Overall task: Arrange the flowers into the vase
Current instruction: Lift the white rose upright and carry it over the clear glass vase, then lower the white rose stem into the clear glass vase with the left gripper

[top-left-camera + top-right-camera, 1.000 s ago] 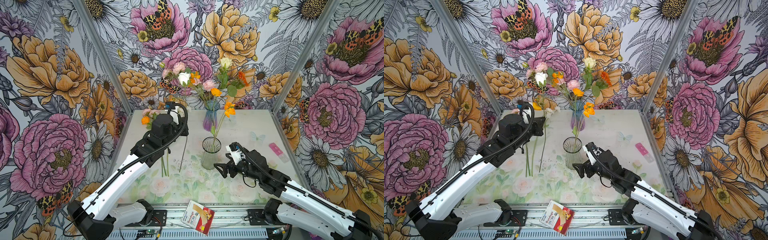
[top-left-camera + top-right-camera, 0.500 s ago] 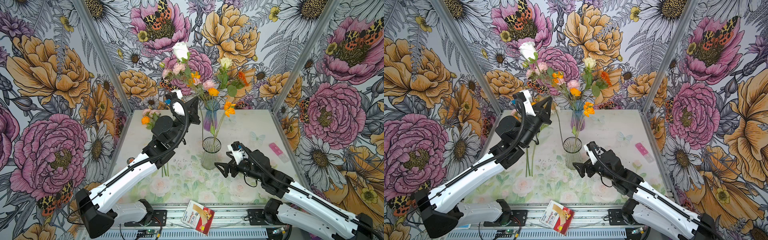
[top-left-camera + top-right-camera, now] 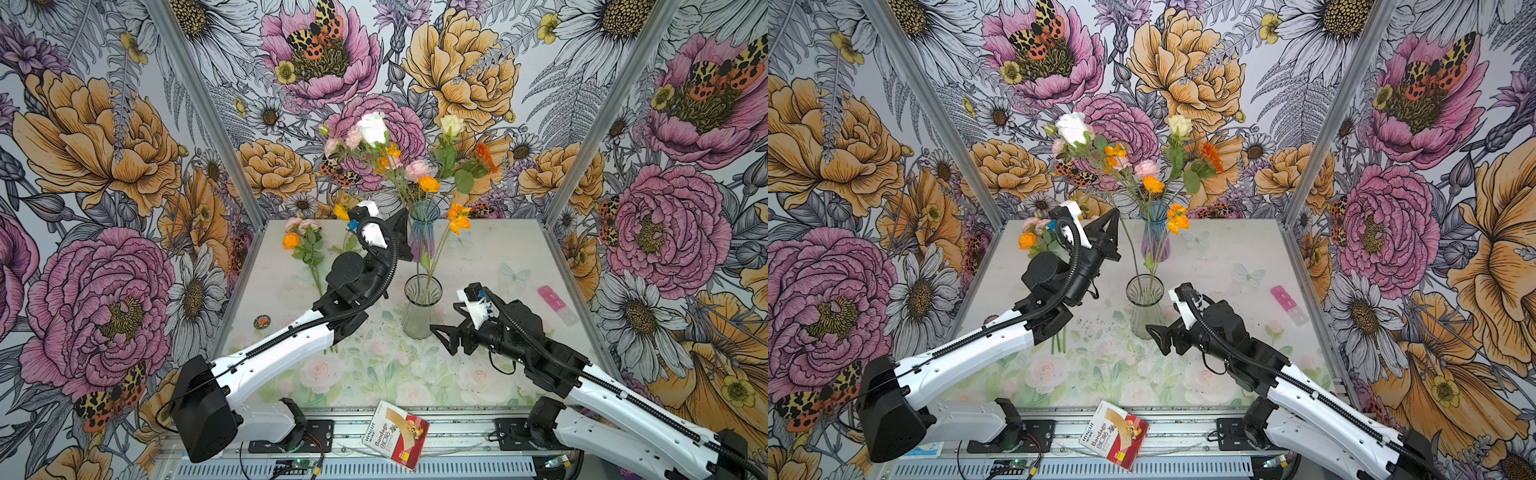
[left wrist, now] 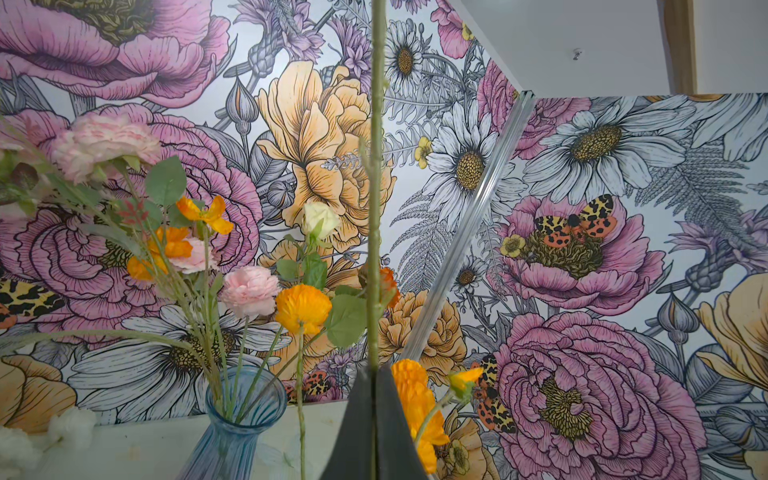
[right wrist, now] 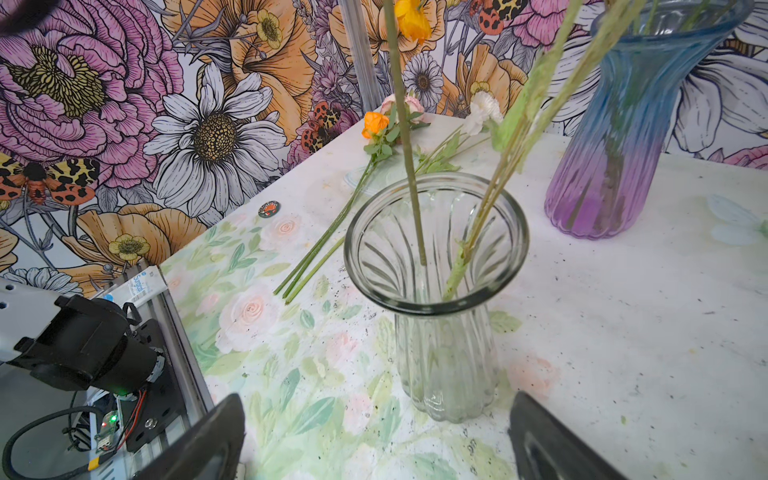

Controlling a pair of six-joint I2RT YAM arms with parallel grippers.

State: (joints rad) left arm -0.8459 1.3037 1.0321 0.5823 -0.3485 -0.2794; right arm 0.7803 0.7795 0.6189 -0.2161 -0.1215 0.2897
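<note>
1. Evidently the left gripper (image 4: pixel 376 370) is pinching the stem (image 4: pixel 375 187) of a white rose (image 3: pixel 1072 128), jaws shut tight on it. The bloom is standing high at eleven o'clock of the clear vase (image 3: pixel 419 307).
2. In the right wrist view the stem's cut end is hanging just inside the vase mouth, not yet down in the body.
3. Orange flowers (image 3: pixel 459 220) are already sitting in that vase, leaning toward one o'clock.
4. The right gripper (image 3: pixel 445 338) is hovering at four o'clock of the vase base, fingers spread wide and holding nothing, near the glass but apart from it.
5. Judgement: the step is calling for a straight descent, keeping the stem off the rim and the orange stems. Letting go is best saved until the end is sitting deep, since the heavy bloom is likely to tip a shallow stem out.
6. The open gripper is well placed for steadying the glass.
7. Loose flowers (image 3: pixel 309 249) are lying on the table (image 3: pixel 498 249) at ten o'clock; a blue-purple vase (image 3: pixel 424 237) at twelve is holding a bunch.
</note>
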